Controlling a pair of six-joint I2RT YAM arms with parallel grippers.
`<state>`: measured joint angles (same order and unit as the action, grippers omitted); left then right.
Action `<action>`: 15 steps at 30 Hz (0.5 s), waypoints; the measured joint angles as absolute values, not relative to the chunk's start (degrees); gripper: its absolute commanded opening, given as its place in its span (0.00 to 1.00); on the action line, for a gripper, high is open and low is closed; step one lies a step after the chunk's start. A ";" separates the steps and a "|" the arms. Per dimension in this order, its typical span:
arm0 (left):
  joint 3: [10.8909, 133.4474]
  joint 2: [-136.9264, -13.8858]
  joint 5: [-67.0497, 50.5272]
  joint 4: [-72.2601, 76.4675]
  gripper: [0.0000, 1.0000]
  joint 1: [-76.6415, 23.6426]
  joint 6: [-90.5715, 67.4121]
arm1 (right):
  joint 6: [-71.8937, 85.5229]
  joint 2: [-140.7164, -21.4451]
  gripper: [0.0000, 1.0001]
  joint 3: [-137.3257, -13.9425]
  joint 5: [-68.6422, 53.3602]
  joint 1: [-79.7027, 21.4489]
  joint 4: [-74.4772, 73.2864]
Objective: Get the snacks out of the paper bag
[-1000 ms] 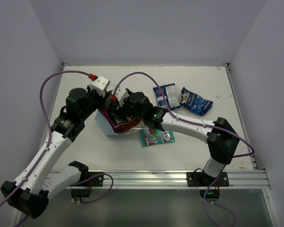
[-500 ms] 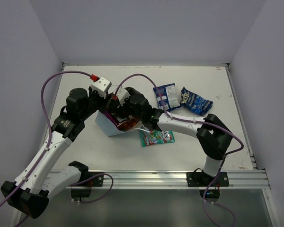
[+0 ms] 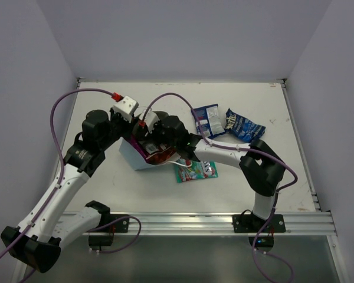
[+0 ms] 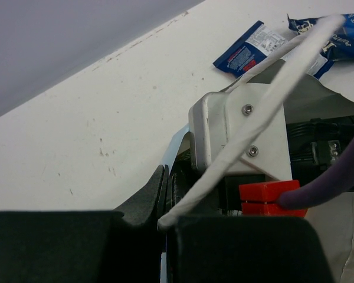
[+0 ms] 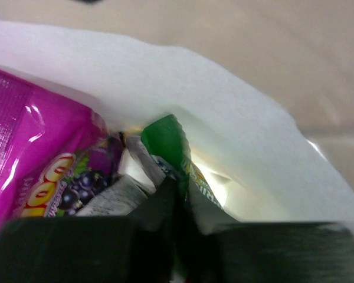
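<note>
1. Top external: we see the bag (image 3: 128,154) lying at 9 o'clock from the centre of the table (image 3: 283,177).
2. Left claw (image 4: 165,191) is clenched on the bag's rim, beside the string handle (image 4: 265,100).
3. Right claw (image 5: 178,200) is inside the bag, pinching the green packet (image 5: 165,138). The magenta packet (image 5: 35,153) is at its 9 o'clock.
4. Outside we see the teal packet (image 3: 194,171) at the bag's 4 o'clock and the blue packets (image 3: 207,119) (image 3: 243,125) at 2 o'clock.

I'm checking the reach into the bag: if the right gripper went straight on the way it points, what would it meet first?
The right gripper would press into the green packet pinched in its jaws, then likely the paper bag and its white inner wall; depth is unclear.
</note>
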<state>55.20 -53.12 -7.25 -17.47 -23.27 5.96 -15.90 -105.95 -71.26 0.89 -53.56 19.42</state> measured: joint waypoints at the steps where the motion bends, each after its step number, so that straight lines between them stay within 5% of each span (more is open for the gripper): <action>1: 55.20 -53.12 -7.16 -17.45 0.00 -23.27 5.96 | -15.99 -105.95 0.00 -71.16 0.43 -53.56 19.55; 15: 55.40 -53.32 -2.11 -17.43 0.00 -23.33 5.52 | -19.11 -90.35 0.00 -69.95 -5.58 -54.52 10.59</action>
